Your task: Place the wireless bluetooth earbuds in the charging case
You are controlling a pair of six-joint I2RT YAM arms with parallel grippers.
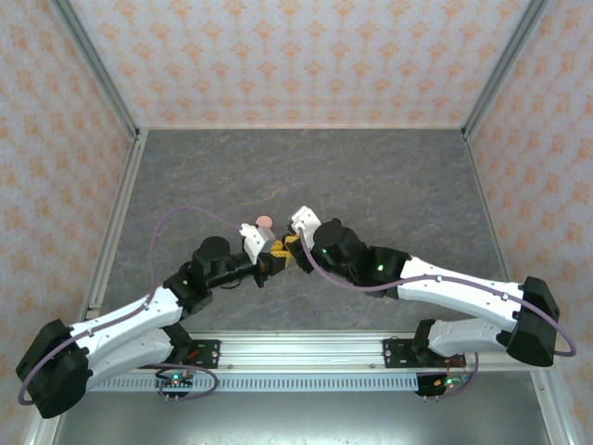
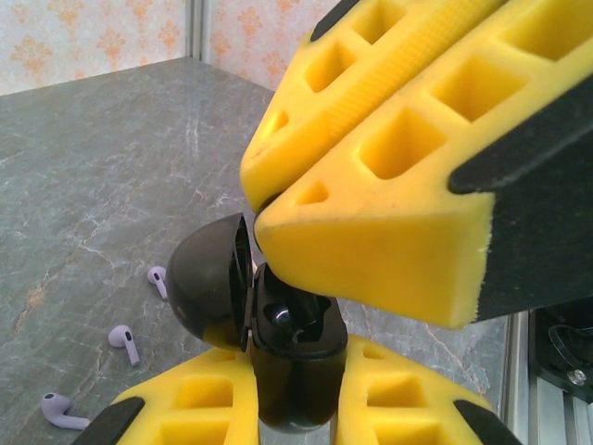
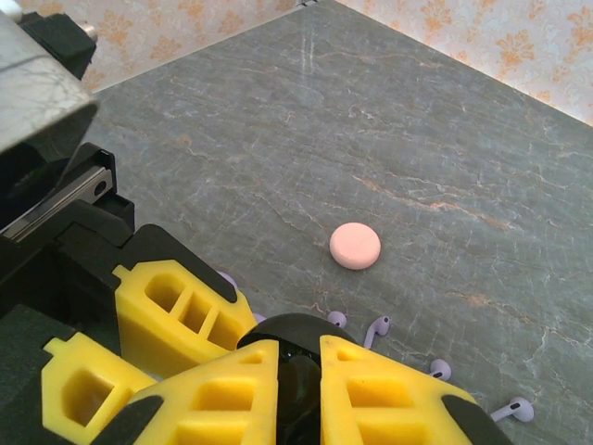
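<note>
The left gripper (image 2: 295, 397) has its yellow fingers clamped on the body of the charging case (image 2: 278, 324), with the lid (image 2: 208, 278) swung open to one side and the opening turned toward the other arm. The right gripper (image 2: 262, 199) hangs right at that opening, its fingers drawn almost together at the tips. I cannot tell whether a bud is pinched between them. To my eye the seating wants a slow, straight approach into the socket, stem first, with the left arm keeping the case dead steady, since a skewed bud could jam on the rim. The case is glossy black plastic, rounded like a pebble, and the fingers are matte yellow with square hollows. Loose lilac earbuds (image 3: 377, 326), tiny and stemmed, lie on the grey marbled table (image 3: 417, 139) just beyond the case, and a flat pink disc (image 3: 355, 247) sits further out from it.
</note>
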